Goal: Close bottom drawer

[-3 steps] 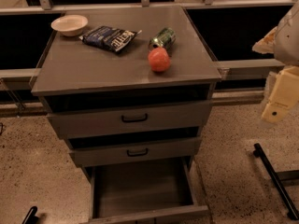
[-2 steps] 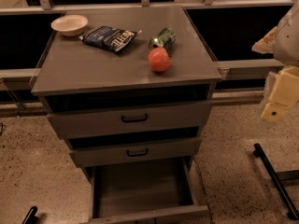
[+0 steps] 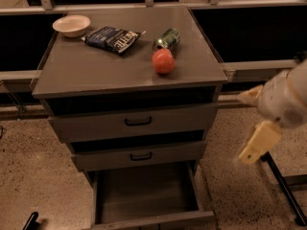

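Cabinet top [image 3: 96, 73], left to right: pale bowl [image 3: 71, 25] at far left corner, dark snack bag [image 3: 113, 38], green can [image 3: 167, 39] lying on its side, red round fruit [image 3: 163, 61] just near of the can. Top drawer [image 3: 139, 122] and middle drawer [image 3: 141, 155] each slightly ajar. Bottom drawer [image 3: 144, 195] pulled well out toward the near side, its box open to view. Gripper [image 3: 242, 128] hangs right of the cabinet at drawer height, apart from it, fingers spread wide, holding nothing.

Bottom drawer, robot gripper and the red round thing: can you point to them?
bottom drawer [image 3: 144, 193], camera view, its bare inside floor.
gripper [image 3: 253, 126], camera view, its front end, right of the cabinet [image 3: 96, 71].
red round thing [image 3: 163, 61], camera view, its middle, on the cabinet top.
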You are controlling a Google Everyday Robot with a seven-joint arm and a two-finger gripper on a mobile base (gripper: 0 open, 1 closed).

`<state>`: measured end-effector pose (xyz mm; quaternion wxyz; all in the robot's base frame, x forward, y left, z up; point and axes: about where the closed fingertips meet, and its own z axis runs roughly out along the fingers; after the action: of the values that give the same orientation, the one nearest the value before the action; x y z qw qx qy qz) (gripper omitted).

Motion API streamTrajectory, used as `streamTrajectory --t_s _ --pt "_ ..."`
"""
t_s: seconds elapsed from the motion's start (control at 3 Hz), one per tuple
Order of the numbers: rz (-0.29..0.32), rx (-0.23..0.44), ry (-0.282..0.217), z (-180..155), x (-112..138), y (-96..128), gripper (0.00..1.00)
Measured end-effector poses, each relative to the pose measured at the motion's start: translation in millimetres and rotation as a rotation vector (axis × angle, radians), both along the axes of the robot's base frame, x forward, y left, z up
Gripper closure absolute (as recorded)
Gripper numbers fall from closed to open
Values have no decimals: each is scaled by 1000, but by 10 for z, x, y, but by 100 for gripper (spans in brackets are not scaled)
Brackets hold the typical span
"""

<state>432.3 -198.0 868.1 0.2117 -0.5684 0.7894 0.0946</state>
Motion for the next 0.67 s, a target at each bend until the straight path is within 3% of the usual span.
streamTrajectory --t_s 0.33,0.67 --pt "-6 195 14 -741 -254 172 0" --pt "-22 236 -18 -937 -356 133 0"
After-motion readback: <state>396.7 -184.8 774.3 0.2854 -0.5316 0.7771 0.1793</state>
